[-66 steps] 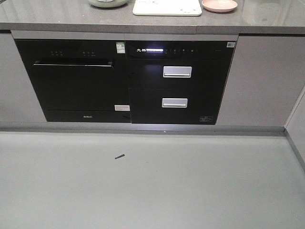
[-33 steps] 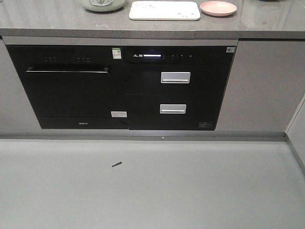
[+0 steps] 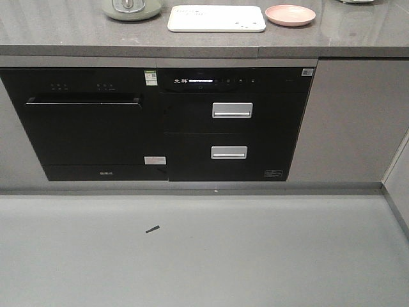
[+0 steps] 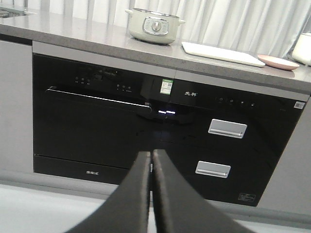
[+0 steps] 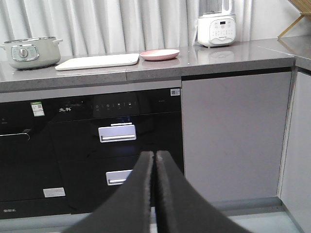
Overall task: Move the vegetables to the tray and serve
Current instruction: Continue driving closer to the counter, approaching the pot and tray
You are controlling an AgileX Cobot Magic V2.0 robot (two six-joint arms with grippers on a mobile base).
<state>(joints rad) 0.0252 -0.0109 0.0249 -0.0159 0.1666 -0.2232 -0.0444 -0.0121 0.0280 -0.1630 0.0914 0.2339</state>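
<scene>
You're sitting well back from the tabletop (image 3: 77, 32), arms low. Your left pincer (image 4: 151, 160) is pressed together on nothing; the right pincer (image 5: 155, 160) is doing the same. In the front view the tray (image 3: 217, 18) is lying at 12 o'clock, w/ the plate (image 3: 290, 15) just beside it at 1 and the cooker (image 3: 131, 7) at 11. No lettuce is showing in any view. The plate is looking bare, so I can't tell where it is.

Risks:
- Rolling in w/ arms this low, you're risking a pincer striking the black fronts (image 3: 192, 128) or the tabletop edge.
- Reaching w/o finding the lettuce means grabbing blind.
- The tray is sitting near the front edge, so a nudge could be sliding it off.

Count: 1 tray, 1 plate, 1 cooker, 1 blender (image 5: 216, 22), 2 pincers, 0 lettuce seen.
</scene>
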